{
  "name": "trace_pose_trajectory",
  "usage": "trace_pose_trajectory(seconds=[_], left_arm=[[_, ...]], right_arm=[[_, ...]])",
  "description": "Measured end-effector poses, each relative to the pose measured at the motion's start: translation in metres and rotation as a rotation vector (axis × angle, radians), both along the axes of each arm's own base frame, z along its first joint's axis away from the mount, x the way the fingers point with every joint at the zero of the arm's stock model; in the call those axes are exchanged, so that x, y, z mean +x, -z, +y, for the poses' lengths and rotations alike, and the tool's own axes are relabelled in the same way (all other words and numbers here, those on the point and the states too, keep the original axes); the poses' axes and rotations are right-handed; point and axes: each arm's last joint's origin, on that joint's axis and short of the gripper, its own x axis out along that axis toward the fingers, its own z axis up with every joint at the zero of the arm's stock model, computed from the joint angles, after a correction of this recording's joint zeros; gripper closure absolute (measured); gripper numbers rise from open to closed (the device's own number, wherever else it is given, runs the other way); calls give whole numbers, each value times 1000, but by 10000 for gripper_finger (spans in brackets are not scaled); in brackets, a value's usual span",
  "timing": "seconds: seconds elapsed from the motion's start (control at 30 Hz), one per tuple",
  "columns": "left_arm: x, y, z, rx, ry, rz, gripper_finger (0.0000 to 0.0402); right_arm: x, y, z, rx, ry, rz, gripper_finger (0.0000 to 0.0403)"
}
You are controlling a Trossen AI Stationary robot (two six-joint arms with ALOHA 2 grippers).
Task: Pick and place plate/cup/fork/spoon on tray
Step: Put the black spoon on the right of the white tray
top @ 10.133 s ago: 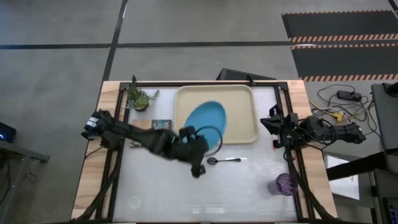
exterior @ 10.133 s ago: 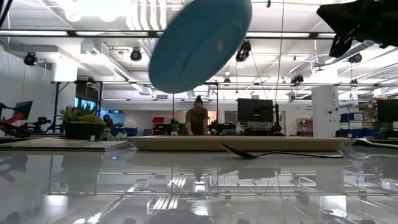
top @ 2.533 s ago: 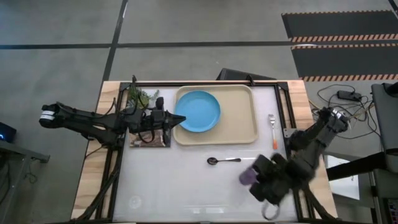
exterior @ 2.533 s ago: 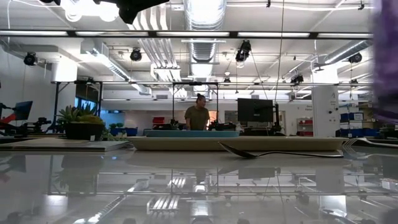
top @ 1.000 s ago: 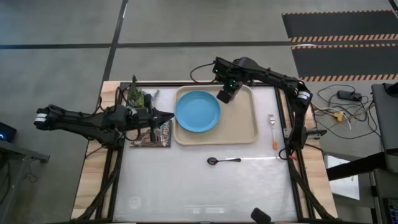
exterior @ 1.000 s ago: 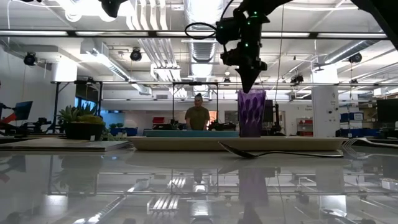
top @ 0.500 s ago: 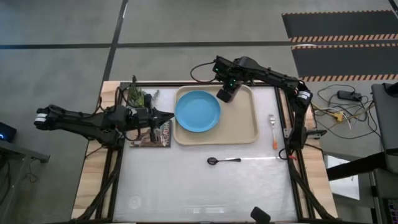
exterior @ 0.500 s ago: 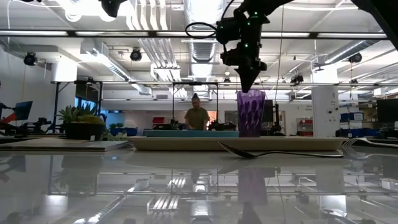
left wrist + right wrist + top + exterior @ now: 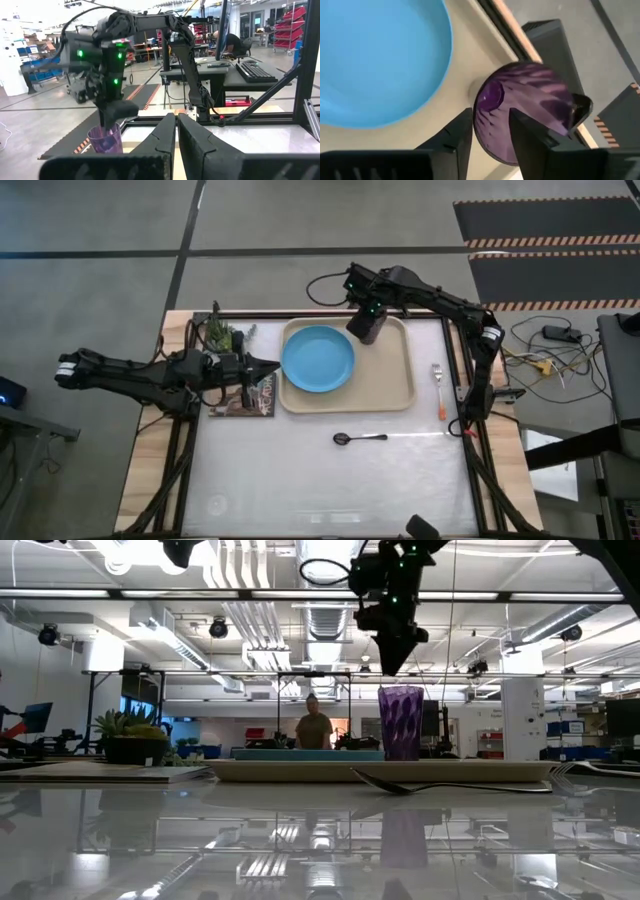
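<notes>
The purple cup (image 9: 401,722) stands upright on its base on the beige tray (image 9: 390,385), near the far edge beside the light-blue plate (image 9: 318,358). My right gripper (image 9: 390,665) hovers just above the cup's rim, open, fingers pointing down. In the right wrist view its two fingers (image 9: 490,117) stand apart over the cup (image 9: 520,110). The spoon (image 9: 360,438) lies on the table in front of the tray. The fork (image 9: 437,392) lies to the tray's right. My left gripper (image 9: 272,367) waits shut left of the tray.
A small dark book (image 9: 245,393) lies under my left gripper, and a potted plant (image 9: 222,335) stands at the far left corner. A dark object (image 9: 420,527) sits at the table's near edge. A person (image 9: 315,730) stands in the room behind.
My right gripper has let go of the cup's rim and risen a little, now clear above it. The cup now stands upright on the tray.
</notes>
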Motion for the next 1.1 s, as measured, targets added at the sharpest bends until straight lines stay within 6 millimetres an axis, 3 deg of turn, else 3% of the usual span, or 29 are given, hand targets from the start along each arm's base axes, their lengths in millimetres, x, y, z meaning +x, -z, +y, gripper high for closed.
trace_pose_trajectory(seconds=[0.13,0.23,0.37,0.53,0.73,0.87,0.97,1.1], left_arm=[[0,0,0,0,0,0,398],[0,0,0,0,0,0,398],[0,1,0,0,0,13,398],[0,2,0,-23,3,19,398],[1,3,0,-25,3,22,398],[2,4,0,-25,3,27,398],[2,3,0,-26,3,24,398],[2,3,0,-25,3,23,398]], right_arm=[[-1,-19,9,15,41,-34,280],[-1,-32,29,73,8,-86,283],[4,-40,69,143,-109,-148,291],[13,-32,135,145,-290,-186,300],[15,0,213,153,-485,-278,310],[9,29,253,170,-587,-327,307],[4,53,271,180,-593,-343,301],[-5,84,280,150,-570,-312,284]])
